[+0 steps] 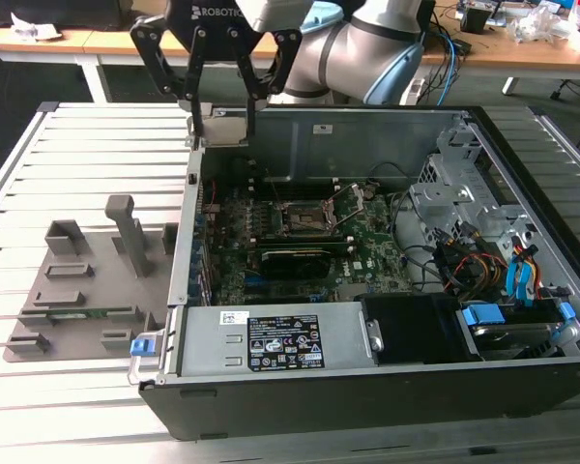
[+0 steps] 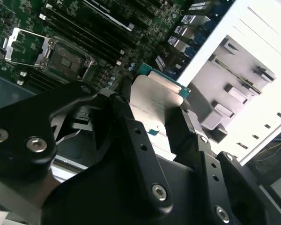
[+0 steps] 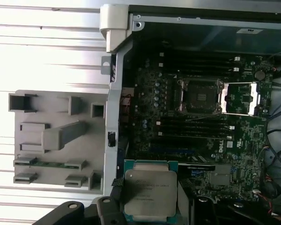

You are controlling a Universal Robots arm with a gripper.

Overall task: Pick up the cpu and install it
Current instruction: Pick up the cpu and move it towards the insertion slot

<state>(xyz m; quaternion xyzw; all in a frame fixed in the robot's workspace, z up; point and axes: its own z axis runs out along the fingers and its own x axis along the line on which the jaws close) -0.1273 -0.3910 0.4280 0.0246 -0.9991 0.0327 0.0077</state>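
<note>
Slatted table [image 1: 87, 126]: pale metal bench, with a grey fixture tray [image 1: 77, 290] on the exterior view's left beside the open computer case [image 1: 367, 387].
Gripper [image 1: 222, 121]: fingers closed part-way onto opposite edges of the cpu, hanging above the case's far corner on the tray side.
Cpu [image 3: 150, 193]: held flat, metal plate up, clear of the board.
Socket [image 3: 199, 96]: empty, retaining frame [image 3: 239, 98] flipped open.
Doing it well: I judge the chip should be kept level, matched to the socket's orientation and lowered straight, without pressing.
Arm [image 1: 367, 43]: wrist pointing down, joints folded behind the case.
</note>
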